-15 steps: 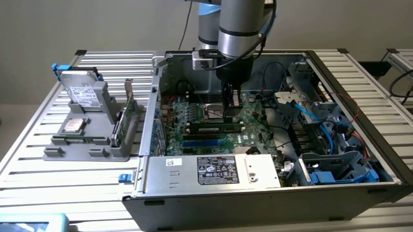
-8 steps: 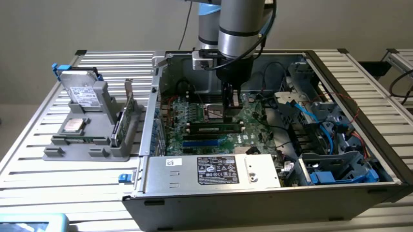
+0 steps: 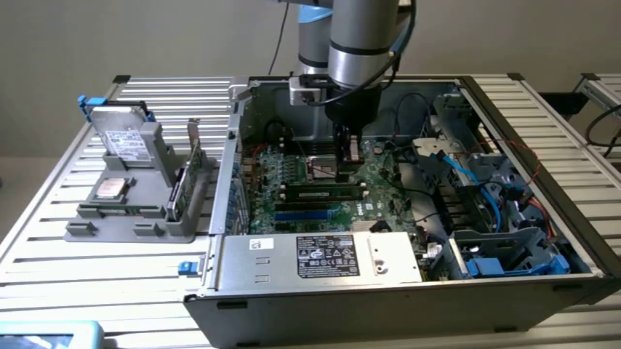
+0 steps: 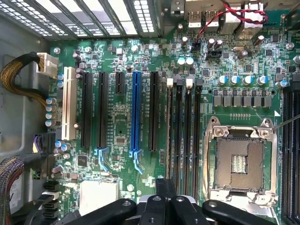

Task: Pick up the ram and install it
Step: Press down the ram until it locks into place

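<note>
The gripper (image 3: pixel 347 156) hangs inside the open computer case (image 3: pixel 321 305) above the motherboard (image 4: pixel 117 117); its jaws are fully closed, with nothing visibly between them. The ram (image 3: pixel 325 194) (dark-green stick) lies seated in a motherboard slot, just below the gripper.

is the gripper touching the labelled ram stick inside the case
Apart. In the exterior view the gripper ends short of the ram stick, with green motherboard showing between them.
</note>
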Controlling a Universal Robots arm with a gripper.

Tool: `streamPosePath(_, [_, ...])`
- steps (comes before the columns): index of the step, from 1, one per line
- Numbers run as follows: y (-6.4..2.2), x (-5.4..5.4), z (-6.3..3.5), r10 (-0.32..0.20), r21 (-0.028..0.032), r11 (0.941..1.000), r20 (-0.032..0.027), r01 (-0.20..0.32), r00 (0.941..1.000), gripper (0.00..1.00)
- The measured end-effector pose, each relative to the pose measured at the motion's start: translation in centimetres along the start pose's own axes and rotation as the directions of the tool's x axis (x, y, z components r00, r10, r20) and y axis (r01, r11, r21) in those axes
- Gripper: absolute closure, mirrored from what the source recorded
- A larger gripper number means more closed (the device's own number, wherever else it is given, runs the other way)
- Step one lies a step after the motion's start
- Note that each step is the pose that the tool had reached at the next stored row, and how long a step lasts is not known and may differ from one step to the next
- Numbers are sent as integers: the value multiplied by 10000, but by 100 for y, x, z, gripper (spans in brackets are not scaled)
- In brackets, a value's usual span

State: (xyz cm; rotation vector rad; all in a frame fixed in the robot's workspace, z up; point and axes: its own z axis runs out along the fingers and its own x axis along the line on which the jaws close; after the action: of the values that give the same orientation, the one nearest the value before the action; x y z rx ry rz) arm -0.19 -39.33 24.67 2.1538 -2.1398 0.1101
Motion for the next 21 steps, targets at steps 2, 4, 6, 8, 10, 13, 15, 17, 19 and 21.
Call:
streamPosePath(2, [-15, -1, 7, 6, -3, 10000, -4, -6, 10000, 89])
streamPosePath(4, [-27, -2, 17, 11, -4, 10000, -11, -11, 10000, 89])
streamPosePath(6, [-27, -1, 18, 11, -5, 10000, -23, -11, 10000, 89])
streamPosePath(8, [-27, -4, 28, 16, 18, 10000, -32, -16, 10000, 89])
streamPosePath(10, [-28, -11, 36, 29, 113, 9999, -80, -28, 10000, 89])
streamPosePath(13, [-28, -26, 55, 36, 174, 9998, -113, -34, 9999, 89])
streamPosePath(15, [-29, -44, 73, 39, 178, 9998, -166, -36, 9999, 89])
streamPosePath(17, [-29, -58, 86, 40, 181, 9998, -208, -37, 9998, 89])
streamPosePath(19, [-30, -71, 94, 40, 182, 9998, -208, -36, 9998, 89])
streamPosePath(21, [-29, -77, 103, 40, 181, 9998, -209, -36, 9998, 89])
